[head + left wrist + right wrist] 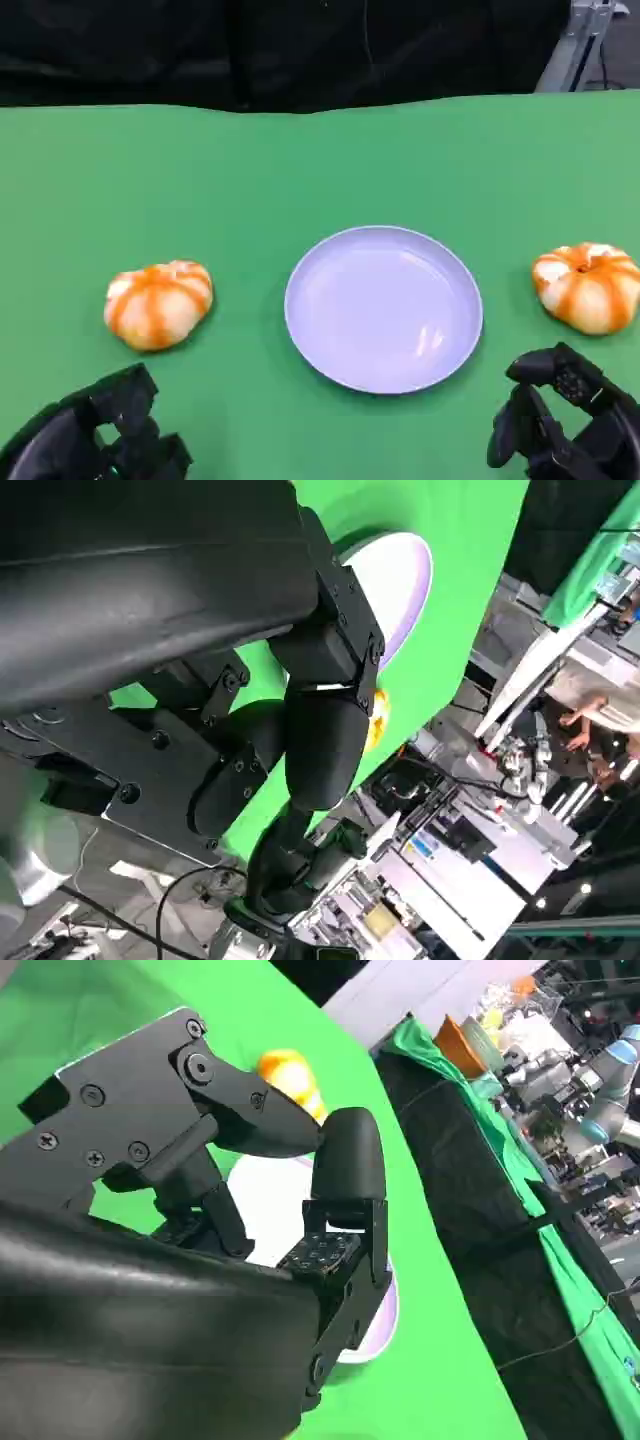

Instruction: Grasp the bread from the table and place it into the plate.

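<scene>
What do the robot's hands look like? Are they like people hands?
Not really. The left hand and the right hand are black all over, built from chunky, blocky parts with rounded fingertips. Close up, flat black plates joined by small round screws show. One finger pad on the right hand has a grid of little dots.

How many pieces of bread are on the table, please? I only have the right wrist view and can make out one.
Observer: Two. The left bread lies left of the plate, the right bread on its other side, both apart from it.
Operator: Thanks. Is either hand holding anything?
Observer: No. The left hand and the right hand hold nothing, each short of its bread.
Operator: And the plate?
Observer: Nothing lies in it.
</scene>
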Motion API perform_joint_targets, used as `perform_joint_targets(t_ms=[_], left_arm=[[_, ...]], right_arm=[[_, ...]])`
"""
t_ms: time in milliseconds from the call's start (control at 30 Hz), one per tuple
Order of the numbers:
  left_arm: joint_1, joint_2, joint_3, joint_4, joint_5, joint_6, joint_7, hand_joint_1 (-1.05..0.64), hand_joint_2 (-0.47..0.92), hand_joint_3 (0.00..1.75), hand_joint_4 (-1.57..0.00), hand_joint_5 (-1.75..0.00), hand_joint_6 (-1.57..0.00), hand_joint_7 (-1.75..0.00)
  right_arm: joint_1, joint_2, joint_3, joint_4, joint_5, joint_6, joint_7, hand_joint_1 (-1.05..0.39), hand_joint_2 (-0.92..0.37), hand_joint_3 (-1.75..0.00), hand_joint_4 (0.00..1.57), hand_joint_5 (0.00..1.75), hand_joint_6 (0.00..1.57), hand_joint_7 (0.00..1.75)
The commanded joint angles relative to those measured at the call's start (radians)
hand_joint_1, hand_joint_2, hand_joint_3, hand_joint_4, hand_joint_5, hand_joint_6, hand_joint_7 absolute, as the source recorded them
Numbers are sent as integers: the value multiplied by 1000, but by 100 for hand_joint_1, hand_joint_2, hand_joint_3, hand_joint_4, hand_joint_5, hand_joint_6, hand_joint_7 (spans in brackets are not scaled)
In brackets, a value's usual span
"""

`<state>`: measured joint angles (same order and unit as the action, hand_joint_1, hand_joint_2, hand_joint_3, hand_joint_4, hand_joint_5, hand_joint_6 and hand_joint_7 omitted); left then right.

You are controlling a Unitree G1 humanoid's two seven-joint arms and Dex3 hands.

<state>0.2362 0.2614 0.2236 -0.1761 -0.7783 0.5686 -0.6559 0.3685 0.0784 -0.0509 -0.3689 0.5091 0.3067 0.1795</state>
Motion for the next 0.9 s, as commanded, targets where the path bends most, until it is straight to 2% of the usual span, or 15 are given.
perform_joint_targets(t_ms=[33,367,467,567,633,667,700,767,800,900], left_arm=[[3,14,3,-5,7,-3,1,-9,54,135,-102,-175,-87,-173],[-3,12,0,-13,17,-11,13,-7,53,135,-102,-175,-86,-173],[2,-9,-4,-40,60,-47,61,-5,51,137,-97,-175,-85,-167],[8,-33,-11,-67,116,-118,96,-2,50,136,-88,-174,-75,-160],[13,-41,-33,-83,233,-256,115,-5,49,129,-72,-168,-67,-144],[16,-35,-49,-93,309,-328,130,-12,52,115,-66,-153,-67,-125],[19,-20,-68,-107,404,-402,155,-18,61,90,-59,-133,-68,-100],[22,-8,-87,-113,502,-482,179,-25,80,49,-57,-102,-74,-65],[14,14,-99,-110,601,-579,203,-28,83,41,-53,-95,-72,-57],[-21,61,-123,-94,841,-777,287,-42,91,23,-50,-53,-68,-19]], right_arm=[[7,-4,-3,-3,-2,-7,-6,-15,-55,-108,86,173,83,141],[-8,-13,-12,-3,10,5,-2,-15,-55,-109,85,174,84,140],[-14,-14,-10,-11,2,10,-13,-15,-54,-108,85,174,83,141],[-19,-14,-12,0,0,-3,-5,-15,-54,-108,84,175,83,141],[-26,-15,-17,5,3,1,-6,-16,-54,-108,84,175,83,141],[-30,-17,-19,7,4,4,-6,-16,-54,-108,84,175,84,142],[-33,-19,-23,10,4,6,-6,-16,-54,-109,84,175,84,142],[-36,-21,-26,12,4,8,-5,-16,-54,-109,85,175,83,142],[-39,-25,-30,19,7,5,5,-16,-54,-109,84,175,83,142],[-48,-37,-43,37,17,3,26,-16,-55,-108,83,175,81,143]])
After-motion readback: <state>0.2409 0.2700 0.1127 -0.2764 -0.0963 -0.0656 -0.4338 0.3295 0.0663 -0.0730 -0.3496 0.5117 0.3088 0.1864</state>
